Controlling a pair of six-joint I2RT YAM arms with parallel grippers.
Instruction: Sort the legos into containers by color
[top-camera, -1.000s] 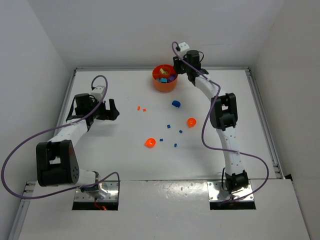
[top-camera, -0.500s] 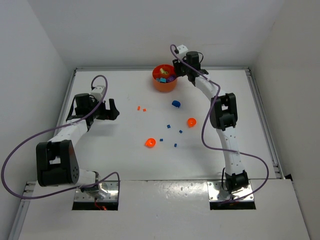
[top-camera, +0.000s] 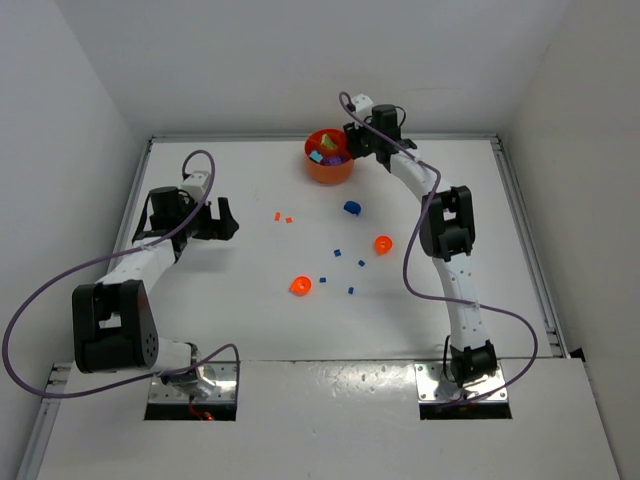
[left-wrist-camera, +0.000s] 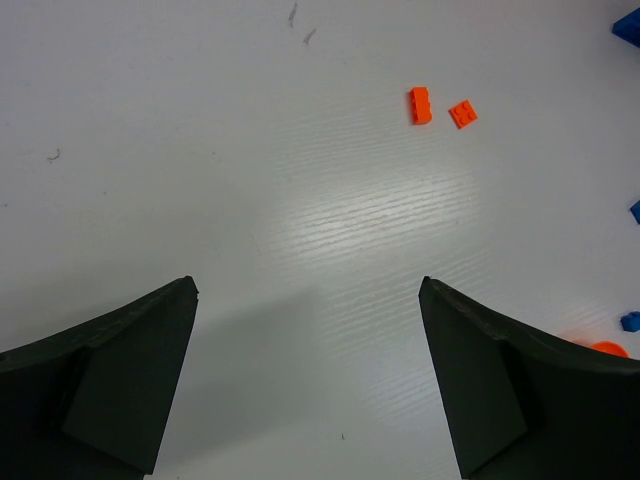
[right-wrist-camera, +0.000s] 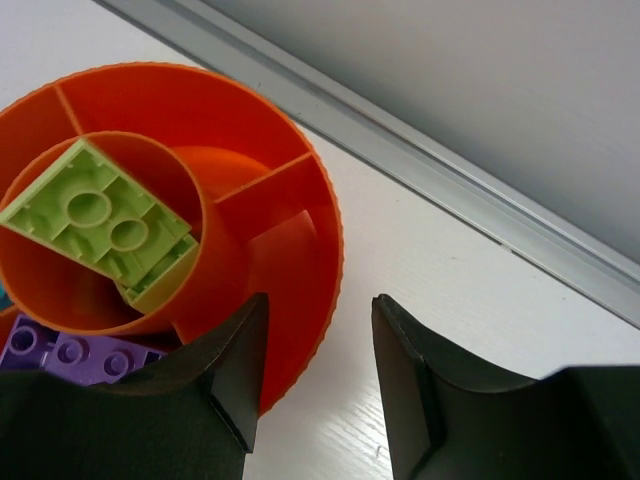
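The round orange dish (top-camera: 314, 171) stands at the table's far middle, its compartments holding lime, purple and cyan legos. Up close, a lime brick (right-wrist-camera: 100, 225) lies in the dish's (right-wrist-camera: 200, 85) centre cup and a purple brick (right-wrist-camera: 60, 352) in an outer compartment. My right gripper (right-wrist-camera: 320, 300) hovers open astride the dish's right rim, holding nothing; from above it (top-camera: 352, 140) shows beside the dish. My left gripper (left-wrist-camera: 308, 285) stands wide open over bare table at the left (top-camera: 225, 218). Two small orange legos (left-wrist-camera: 421, 105) lie ahead of it.
Loose pieces lie mid-table: a blue brick (top-camera: 352, 208), two orange rounded bits (top-camera: 383, 244) (top-camera: 301, 286), several tiny blue squares (top-camera: 338, 252), and two tiny orange pieces (top-camera: 277, 215). The back wall's metal edge (right-wrist-camera: 470, 200) runs just behind the dish.
My right gripper has come down a little at the dish's right rim. The left arm and the loose pieces have not moved.
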